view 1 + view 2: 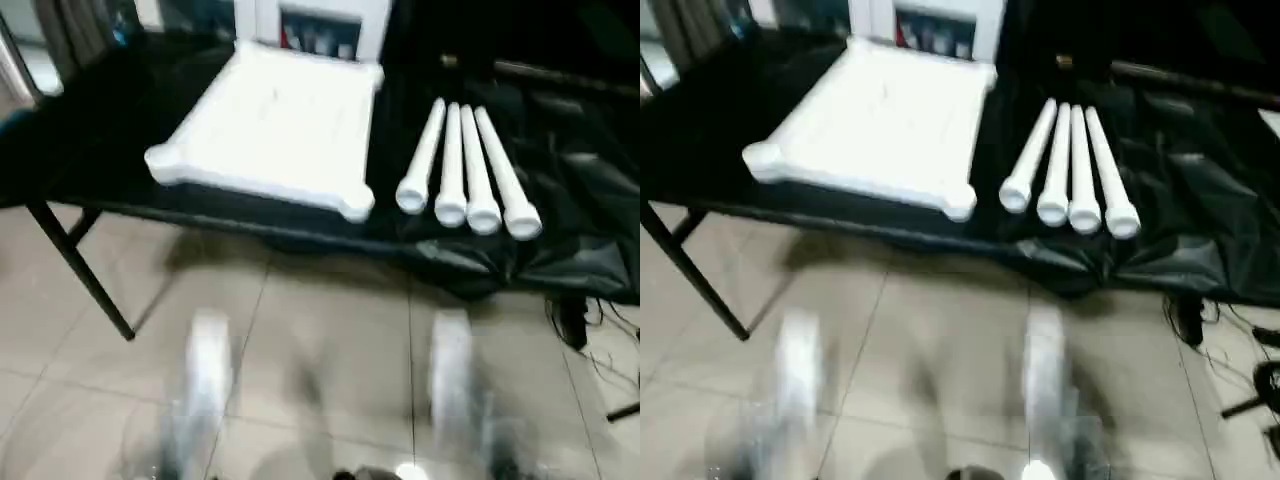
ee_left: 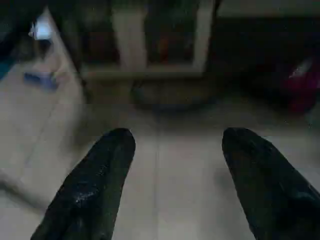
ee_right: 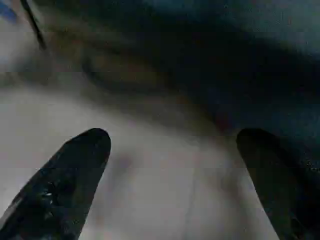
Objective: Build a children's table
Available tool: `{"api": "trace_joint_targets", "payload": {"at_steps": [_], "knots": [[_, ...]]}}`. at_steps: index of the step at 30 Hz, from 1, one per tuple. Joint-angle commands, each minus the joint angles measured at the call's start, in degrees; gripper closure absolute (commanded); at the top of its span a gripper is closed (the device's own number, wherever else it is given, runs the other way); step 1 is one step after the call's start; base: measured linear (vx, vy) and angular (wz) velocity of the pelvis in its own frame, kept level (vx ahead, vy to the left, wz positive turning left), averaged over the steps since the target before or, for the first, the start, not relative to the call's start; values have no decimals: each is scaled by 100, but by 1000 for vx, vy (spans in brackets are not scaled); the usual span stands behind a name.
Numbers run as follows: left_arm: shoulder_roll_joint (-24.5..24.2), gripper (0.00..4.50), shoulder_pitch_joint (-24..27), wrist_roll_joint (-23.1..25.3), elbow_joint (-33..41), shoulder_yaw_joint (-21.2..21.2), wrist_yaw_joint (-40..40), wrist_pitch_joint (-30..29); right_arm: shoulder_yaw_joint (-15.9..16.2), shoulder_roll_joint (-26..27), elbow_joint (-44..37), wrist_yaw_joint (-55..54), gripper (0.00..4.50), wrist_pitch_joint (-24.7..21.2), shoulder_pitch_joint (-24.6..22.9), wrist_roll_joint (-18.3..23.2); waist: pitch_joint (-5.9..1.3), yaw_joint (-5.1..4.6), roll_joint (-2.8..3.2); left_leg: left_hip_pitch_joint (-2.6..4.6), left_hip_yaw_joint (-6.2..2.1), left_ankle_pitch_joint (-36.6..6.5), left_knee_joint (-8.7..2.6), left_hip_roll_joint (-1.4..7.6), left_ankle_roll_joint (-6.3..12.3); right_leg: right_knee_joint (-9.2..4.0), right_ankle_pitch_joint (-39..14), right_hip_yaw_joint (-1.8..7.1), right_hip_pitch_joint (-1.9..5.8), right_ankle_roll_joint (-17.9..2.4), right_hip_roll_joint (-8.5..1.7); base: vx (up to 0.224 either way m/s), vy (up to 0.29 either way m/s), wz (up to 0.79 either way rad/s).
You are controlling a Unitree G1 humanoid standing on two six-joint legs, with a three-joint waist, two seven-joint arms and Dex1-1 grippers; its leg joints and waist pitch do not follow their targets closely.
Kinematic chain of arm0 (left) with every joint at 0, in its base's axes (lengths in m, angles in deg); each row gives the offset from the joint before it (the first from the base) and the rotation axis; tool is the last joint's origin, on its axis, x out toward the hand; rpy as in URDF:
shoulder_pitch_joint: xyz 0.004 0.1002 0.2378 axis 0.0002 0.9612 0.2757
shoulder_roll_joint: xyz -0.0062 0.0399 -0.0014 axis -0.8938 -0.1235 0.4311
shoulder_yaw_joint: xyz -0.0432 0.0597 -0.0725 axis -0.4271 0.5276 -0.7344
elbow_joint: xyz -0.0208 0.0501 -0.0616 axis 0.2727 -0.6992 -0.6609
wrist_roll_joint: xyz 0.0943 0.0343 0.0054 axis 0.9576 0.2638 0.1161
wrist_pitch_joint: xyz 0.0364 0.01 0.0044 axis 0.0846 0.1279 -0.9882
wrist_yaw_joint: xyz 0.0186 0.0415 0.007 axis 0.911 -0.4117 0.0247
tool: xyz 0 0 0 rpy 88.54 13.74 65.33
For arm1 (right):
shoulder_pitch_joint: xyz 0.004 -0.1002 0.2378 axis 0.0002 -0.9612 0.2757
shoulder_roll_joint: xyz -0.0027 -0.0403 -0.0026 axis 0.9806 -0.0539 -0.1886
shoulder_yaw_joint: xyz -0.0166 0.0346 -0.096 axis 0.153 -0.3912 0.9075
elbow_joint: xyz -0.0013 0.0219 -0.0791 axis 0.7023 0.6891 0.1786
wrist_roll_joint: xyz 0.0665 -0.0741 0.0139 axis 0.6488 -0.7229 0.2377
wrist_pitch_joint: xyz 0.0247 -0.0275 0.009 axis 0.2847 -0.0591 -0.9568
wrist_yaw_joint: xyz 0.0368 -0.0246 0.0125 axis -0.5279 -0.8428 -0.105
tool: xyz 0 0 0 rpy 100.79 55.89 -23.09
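Lying on the black-draped work table point(image 1: 120, 110), the white tabletop point(image 1: 275, 125) rests ribbed side up with its near corner sockets close to the table's front edge, and the four tube legs point(image 1: 465, 170) lie side by side just to its right. My left gripper point(image 2: 172, 165) and right gripper point(image 3: 172, 170) both hang spread and empty over the tiled floor point(image 1: 330, 340). Pulling one leg carelessly could, I judge, roll its neighbours off the front edge, and pressing a leg into a near socket could push the top off.

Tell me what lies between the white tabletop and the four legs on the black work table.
Nothing but a bare strip of black cloth separates the tabletop from the four legs, lying side by side, seen in the left eye view.
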Motion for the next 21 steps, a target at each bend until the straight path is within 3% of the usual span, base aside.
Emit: {"api": "trace_joint_targets", "payload": {"at_steps": [1, 2, 3, 5, 6, 8, 11, 13, 15, 17, 18, 19, 21], "knots": [[97, 118, 295, -50, -203, 91, -189, -45, 139, 100, 211, 122, 0, -3, -321, -118, -156, 14, 48, -13, -72, 131, -359, 404, 1153, -338, 264, 313, 251, -1781, -541, 0, 0, 0], [107, 118, 266, 2, -197, 131, -292, -105, 236, 176, 145, 162, 0, 107, -334, -184, -190, 20, 54, 11, -82, -41, -371, 425, 988, -341, 23, 319, 251, -1735, -527, 0, 0, 0], [112, 118, 262, -2, -204, 140, -398, -110, 262, 209, 137, 202, 0, 172, -341, -191, -252, 17, 75, 44, -79, 160, -346, 427, 911, -278, 328, 314, 249, -1791, -500, 0, 0, 0], [100, 118, 294, 43, -155, 217, -541, -71, 158, 349, 50, 441, 0, 367, -406, 14, -271, 5, 57, -6, -79, 527, -317, 428, 1052, -194, 970, 311, 256, -1919, -479, 0, 0, 0], [100, 118, 294, 43, -155, 217, -541, -71, 158, 349, 50, 441, 0, 367, -406, 14, -259, 12, 60, -6, -77, 554, -315, 441, 1110, -193, 1038, 308, 237, -1954, -482, 0, 0, 0], [86, 118, 577, -38, 289, 302, -923, -10, 130, 415, -200, 828, 0, 247, -529, 202, -172, 19, 96, -34, -73, 78, -355, 485, 1065, -259, 485, 310, 212, -1985, -512, 0, 0, 0], [2, 118, 874, 69, 790, 448, -1002, 107, 266, 386, -535, 1131, 0, 170, -704, 229, -116, -10, 110, -24, -90, -742, -434, 522, 650, -359, -380, 319, 194, -1799, -490, 0, 0, 0], [-56, 118, 1142, -55, 1268, 488, -1268, 78, 364, 323, -973, 1203, 0, 141, -937, 190, -126, 6, 114, -13, -94, -802, -434, 499, 460, -359, -354, 343, 214, -1717, -496, 0, 0, 0], [-143, 118, 1690, -290, 2291, 448, -1355, -72, 385, 190, -2260, 1344, 0, -147, -1588, 388, -122, 23, 111, -36, -89, -662, -437, 500, 443, -323, -31, 352, 242, -1636, -474, 0, 0, 0], [-165, 118, 1963, -478, 2871, 393, -1376, -212, 399, 93, -3012, 1352, 0, -362, -1944, 465, -120, 59, 89, -54, -97, -573, -439, 525, 460, -302, 195, 357, 272, -1565, -471, 0, 0, 0], [-229, 118, 2334, -641, 3856, 341, -1353, -544, 347, -24, -4217, 1339, 0, -776, -2446, 667, -91, 65, 91, -71, -87, -574, -455, 523, 484, -308, 264, 356, 275, -1546, -444, 0, 0, 0], [-259, 118, 2452, -653, 4204, 332, -1337, -667, 308, -52, -4613, 1333, 0, -936, -2600, 742, -87, 82, 83, -77, -96, -648, -470, 537, 481, -320, 174, 352, 275, -1508, -453, 0, 0, 0], [-276, 118, 2650, -624, 5189, 234, -1066, -1096, 80, -81, -5622, 1156, 0, -1473, -2846, 972, -28, 27, 113, -69, -107, -1219, -541, 531, 326, -427, -816, 345, 206, -1296, -412, 0, 0, 0]]}}
